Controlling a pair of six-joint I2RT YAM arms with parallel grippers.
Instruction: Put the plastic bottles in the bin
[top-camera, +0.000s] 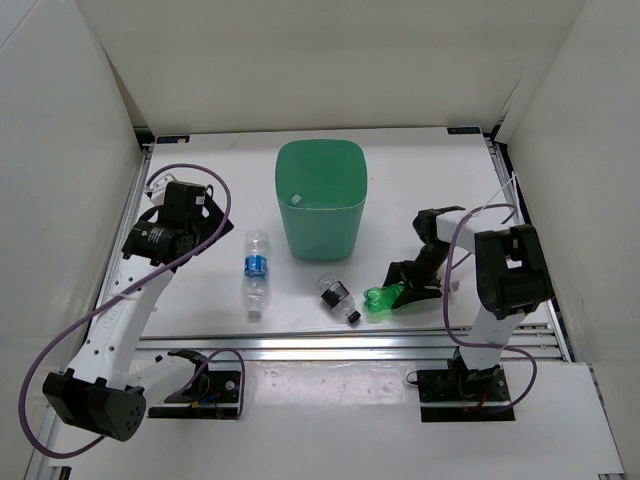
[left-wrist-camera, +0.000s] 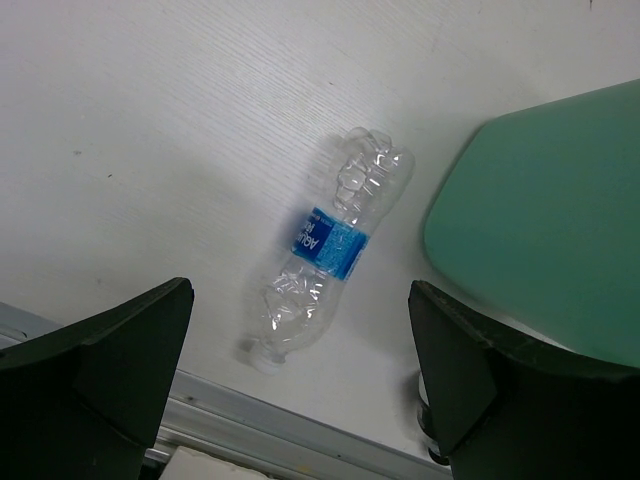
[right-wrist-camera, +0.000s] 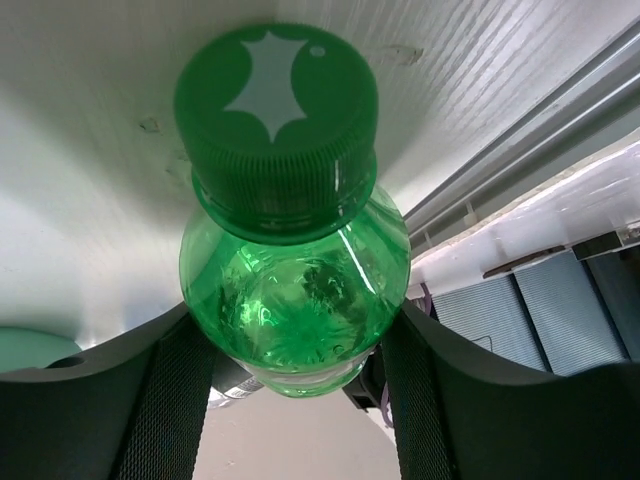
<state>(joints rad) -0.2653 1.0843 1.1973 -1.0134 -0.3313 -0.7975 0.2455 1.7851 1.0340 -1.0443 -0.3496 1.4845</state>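
The mint-green bin (top-camera: 349, 212) stands mid-table; a white cap (top-camera: 296, 199) shows inside it. A clear bottle with a blue label (top-camera: 255, 272) lies left of the bin, also in the left wrist view (left-wrist-camera: 335, 250). A clear bottle with a dark label and black cap (top-camera: 340, 299) lies in front of the bin. My right gripper (top-camera: 405, 290) is shut on the green bottle (top-camera: 380, 298) low over the table, its green cap pointing back toward the wrist camera. My left gripper (top-camera: 207, 222) hangs open and empty above and left of the blue-label bottle (left-wrist-camera: 300, 300).
White walls enclose the table on three sides. An aluminium rail (top-camera: 350, 345) runs along the near edge, also seen in the left wrist view (left-wrist-camera: 300, 430). The bin's wall (left-wrist-camera: 540, 220) fills the right of the left wrist view.
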